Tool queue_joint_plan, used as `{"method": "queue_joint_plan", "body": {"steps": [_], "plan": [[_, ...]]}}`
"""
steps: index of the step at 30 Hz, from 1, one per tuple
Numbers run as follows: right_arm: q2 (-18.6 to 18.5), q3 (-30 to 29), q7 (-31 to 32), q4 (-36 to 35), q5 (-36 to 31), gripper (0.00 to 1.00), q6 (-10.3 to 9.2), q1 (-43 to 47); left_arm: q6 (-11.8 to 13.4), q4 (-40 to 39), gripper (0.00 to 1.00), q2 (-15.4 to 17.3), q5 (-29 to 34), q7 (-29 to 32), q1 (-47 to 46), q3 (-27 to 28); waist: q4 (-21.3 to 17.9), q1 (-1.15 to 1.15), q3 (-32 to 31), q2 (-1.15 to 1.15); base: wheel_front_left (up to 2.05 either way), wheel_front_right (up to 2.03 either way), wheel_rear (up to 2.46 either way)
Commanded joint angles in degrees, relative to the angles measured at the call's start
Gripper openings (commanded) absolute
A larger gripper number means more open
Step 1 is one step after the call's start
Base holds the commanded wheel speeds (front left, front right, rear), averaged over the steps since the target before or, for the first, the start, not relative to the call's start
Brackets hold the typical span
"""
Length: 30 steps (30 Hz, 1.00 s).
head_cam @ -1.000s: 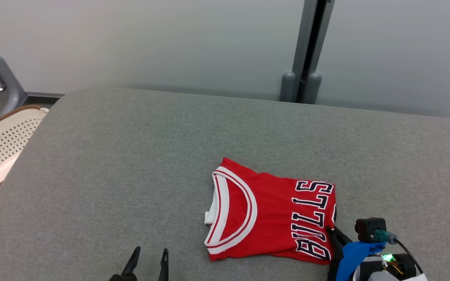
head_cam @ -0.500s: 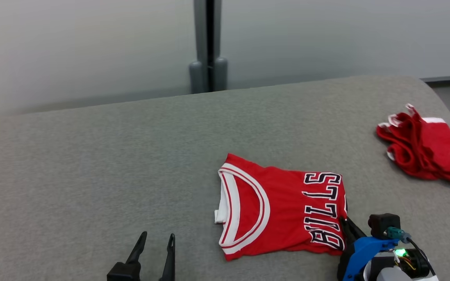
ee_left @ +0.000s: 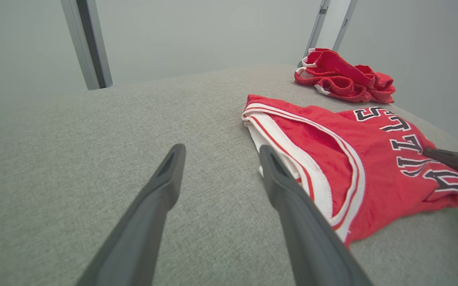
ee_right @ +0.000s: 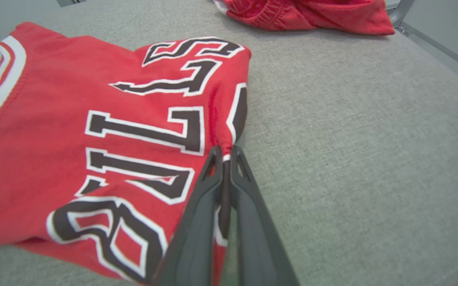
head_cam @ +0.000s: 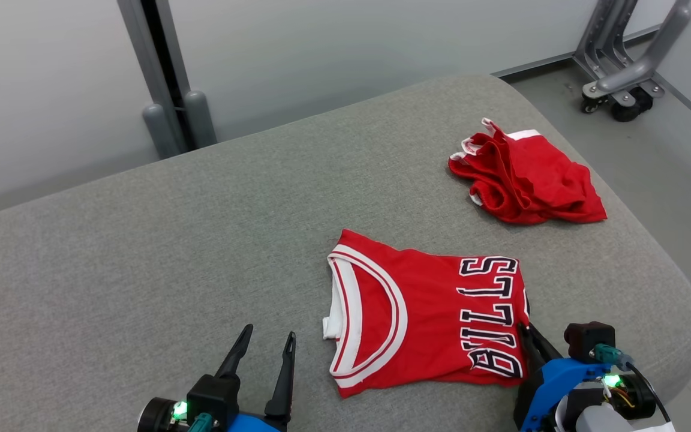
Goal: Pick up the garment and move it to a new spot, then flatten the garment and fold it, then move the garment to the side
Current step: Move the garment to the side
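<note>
We find the folded red Bulls jersey (head_cam: 423, 312) lying flat on the grey padded surface (head_cam: 141, 252), toward 5 o'clock of the head view. Its white-trimmed neckline is turned to 9 o'clock and its black lettering to 3 o'clock. Our right gripper (head_cam: 524, 329) reaches in low from 5 o'clock with its forearm close over the surface. Its two dark fingers (ee_right: 197, 222) are pressed together and pinch the jersey's folded edge just beside the lettering. Our left gripper (head_cam: 269, 333) sits at 7 o'clock, pointing to 12 o'clock, with its fingers spread wide over bare cloth. It is near the neckline side of the jersey but apart from it. A crumpled red garment (head_cam: 525, 174) with white trim lies at 2 o'clock, well apart from the jersey and near the surface's rounded corner. The surface's right edge curves past close to our right gripper at 4 o'clock. A broad bare stretch lies open from 8 to 11 o'clock, and a narrower bare band separates the jersey from the crumpled garment. Past the far edge we see a grey post (head_cam: 165, 90) at 11 o'clock against the pale wall. A wheeled metal frame (head_cam: 621, 90) stands on the floor at 1 o'clock.
</note>
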Motion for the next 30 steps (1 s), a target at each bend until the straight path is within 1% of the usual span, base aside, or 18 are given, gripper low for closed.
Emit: {"method": "queue_joint_plan", "body": {"steps": [1, 5, 9, 13, 17, 19, 22, 27, 28, 29, 30], "plan": [[-0.3, 0.0, 0.0, -0.4, 0.2, 0.0, -0.1, 0.2, -0.1, 0.0, 1.0, 0.1, 0.3, -0.1, -1.0, 0.0, -0.2, -0.01, 0.1, 0.0, 0.0, 0.0, 0.0], [-0.3, -0.3, 0.0, -1.5, -0.6, 0.0, -0.1, -1.2, -0.3, 0.3, 1.0, 0.1, 0.7, -0.1, -1.2, -0.2, -0.3, -0.01, 0.9, 0.0, 0.0, 0.0, 0.0], [-0.7, -0.7, 0.0, -3.3, -1.9, 0.0, -0.06, -5.0, -0.8, 0.9, 1.0, 0.1, 1.5, -0.1, -1.3, 0.1, 0.8, -0.01, 1.8, 0.0, 0.0, 0.0, 0.0], [-2.4, -1.1, 0.0, -4.3, -3.4, 0.0, -0.06, -11.5, -1.3, 1.5, 1.0, 0.1, 2.7, -0.1, -1.9, 0.8, 2.8, -0.01, 3.0, 0.0, 0.0, 0.0, 0.0], [-5.4, -3.3, 0.2, -2.6, -6.2, 0.0, -0.06, -19.8, -1.8, 2.1, 1.0, 0.2, 3.9, -0.1, -2.4, 1.5, 5.4, -0.01, 4.5, 0.0, 0.0, 0.0, 0.0], [-7.2, -5.4, 0.7, -1.2, -8.0, 0.0, -0.06, -23.2, -2.1, 2.4, 1.0, 0.3, 4.2, -0.1, -2.6, 1.7, 6.7, -0.01, 5.2, 0.0, 0.0, 0.0, 0.0], [-11.0, -9.9, 2.1, 0.6, -12.0, 0.0, -0.07, -26.9, -2.3, 2.4, 1.0, 0.3, 4.7, -0.1, -3.0, 1.9, 8.5, -0.01, 6.1, 0.0, 0.0, 0.0, 0.0], [-16.3, -21.7, 6.1, 1.5, -20.1, 0.0, -0.07, -28.5, -2.8, 2.2, 1.0, 0.6, 5.4, -0.1, -3.6, 2.5, 10.7, -0.01, 7.3, 0.0, 0.0, 0.0, 0.0], [-17.4, -27.6, 7.3, 0.2, -24.0, 0.93, -0.07, -27.9, -2.9, 2.0, 1.0, 0.7, 5.5, -0.1, -3.7, 2.8, 11.0, -0.01, 7.7, 0.0, 0.0, 0.0, 0.0], [-17.2, -30.4, 7.9, -0.5, -26.0, 1.0, -0.07, -27.3, -2.9, 1.9, 1.0, 0.8, 5.5, -0.1, -3.8, 3.0, 11.1, -0.01, 7.9, 0.0, 0.0, 0.0, 0.0], [-16.4, -33.0, 8.0, -1.5, -27.8, 1.0, -0.06, -26.9, -3.0, 1.9, 1.0, 0.9, 5.6, -0.1, -4.0, 3.1, 11.2, -0.01, 8.0, 0.0, 0.0, 0.0, 0.0]]}}
